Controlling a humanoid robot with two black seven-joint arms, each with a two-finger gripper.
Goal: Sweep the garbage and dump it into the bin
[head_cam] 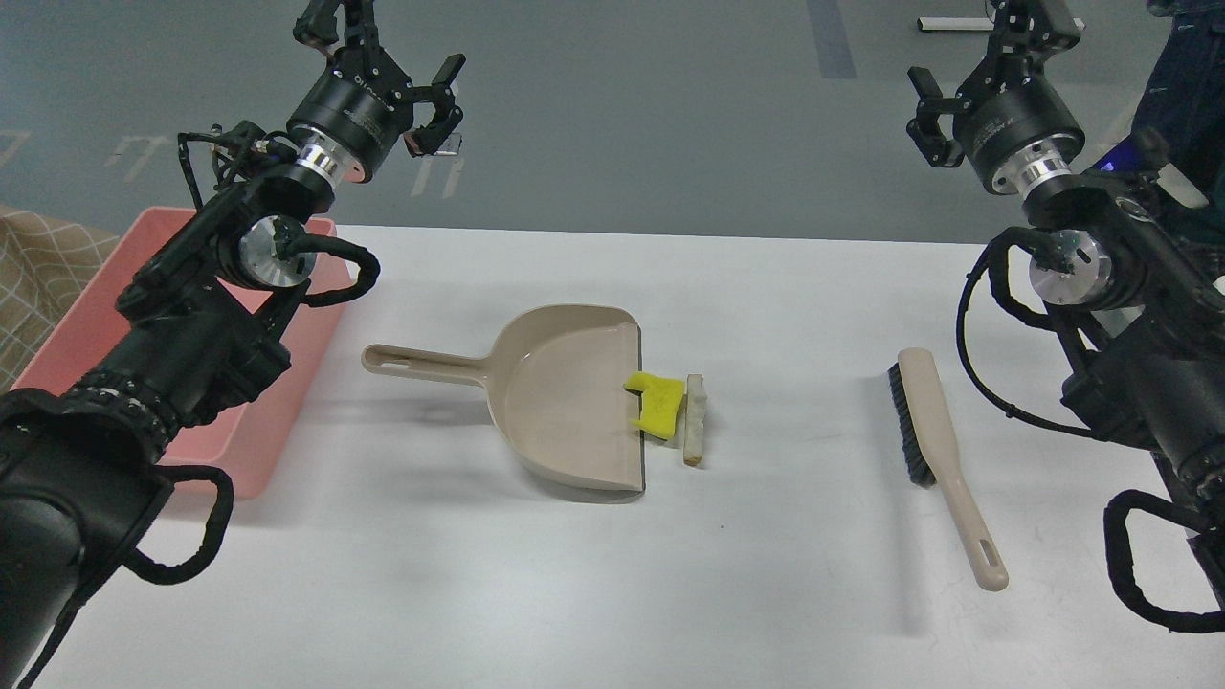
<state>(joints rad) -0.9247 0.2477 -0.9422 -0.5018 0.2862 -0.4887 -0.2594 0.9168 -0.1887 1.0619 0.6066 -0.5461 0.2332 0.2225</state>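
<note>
Right now both my arms are raised clear of the white table (766, 593), neither touching anything. My left gripper (383, 57) hangs above the far left corner with its fingers spread and nothing between them; my right gripper (967, 86) is up at the far right, its jaws also spread open with nothing between them.

The garbage sits mid-table: the yellow chunk (657, 402) straddles the lip of the beige dustpan (560, 402), and the bread slice (694, 419) stands on edge just beside it, still on the table outside the pan. The pink bin (278, 440) lies at the left edge, largely under my left arm.

What matters next, as I judge it, is the brush (933, 440). It lies well right of the garbage, nearer my right arm, long axis running toward me, handle end closest, bristles facing left toward the pan. The dustpan's handle points left, toward my left arm.
</note>
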